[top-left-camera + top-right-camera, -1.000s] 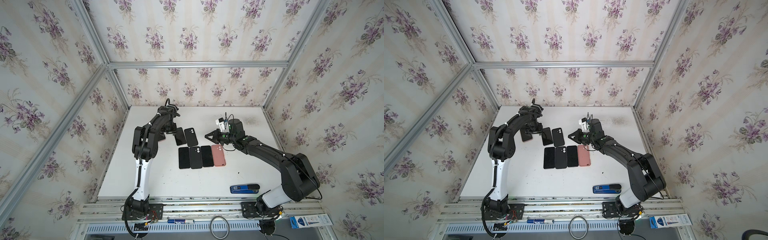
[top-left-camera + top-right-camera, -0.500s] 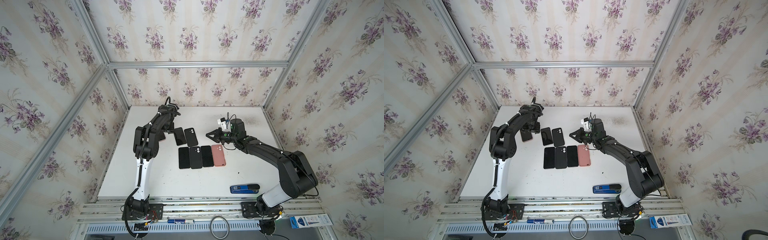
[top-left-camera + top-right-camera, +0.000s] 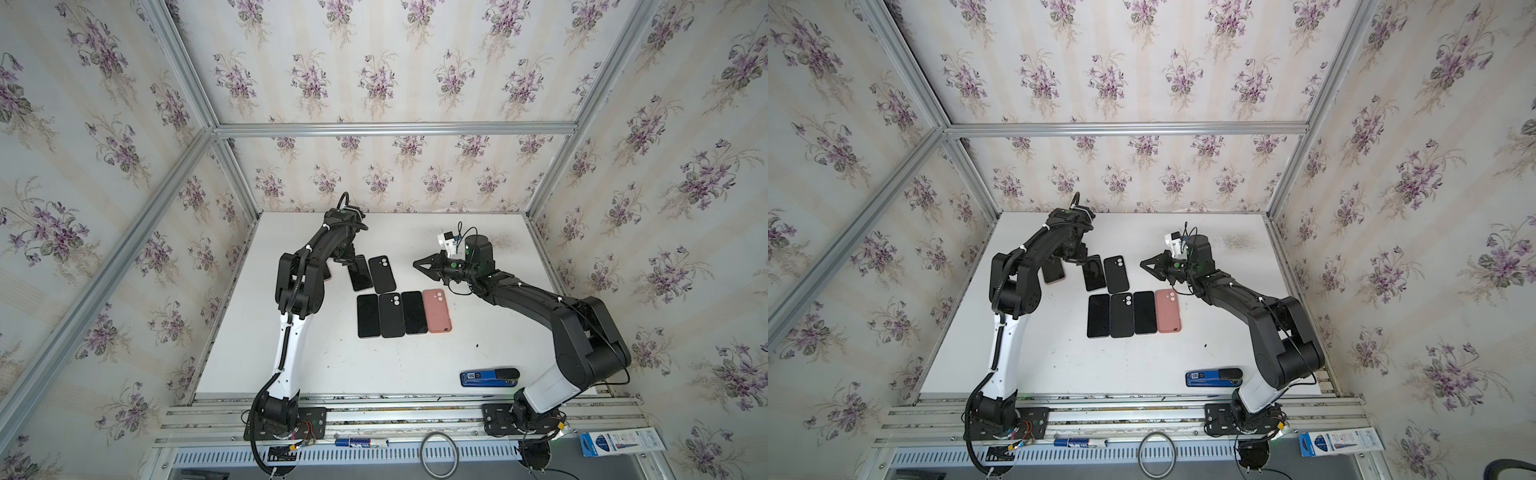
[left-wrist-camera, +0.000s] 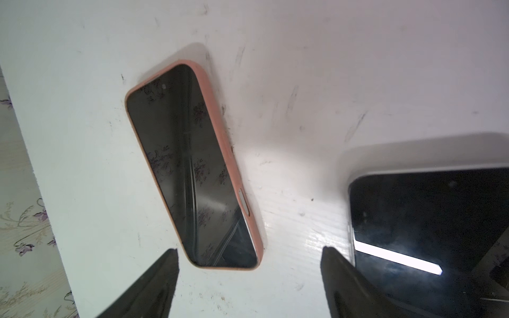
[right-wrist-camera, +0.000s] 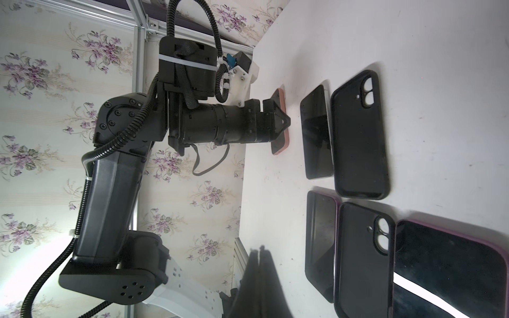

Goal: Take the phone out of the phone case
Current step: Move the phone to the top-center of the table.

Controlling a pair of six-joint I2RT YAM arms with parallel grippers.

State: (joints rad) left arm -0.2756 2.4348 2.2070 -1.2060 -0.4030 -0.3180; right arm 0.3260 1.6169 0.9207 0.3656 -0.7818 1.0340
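The left gripper (image 4: 249, 252) hangs jaws-wide over the end of the pink-cased phone (image 4: 190, 165), seemingly to straddle it, while the right gripper (image 3: 417, 264) hovers pinched shut nearby

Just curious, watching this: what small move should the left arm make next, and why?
Probably lower the left gripper over the pink-cased phone: the jaws stand open above the phone's end, holding nothing, and the phone lies in its case.
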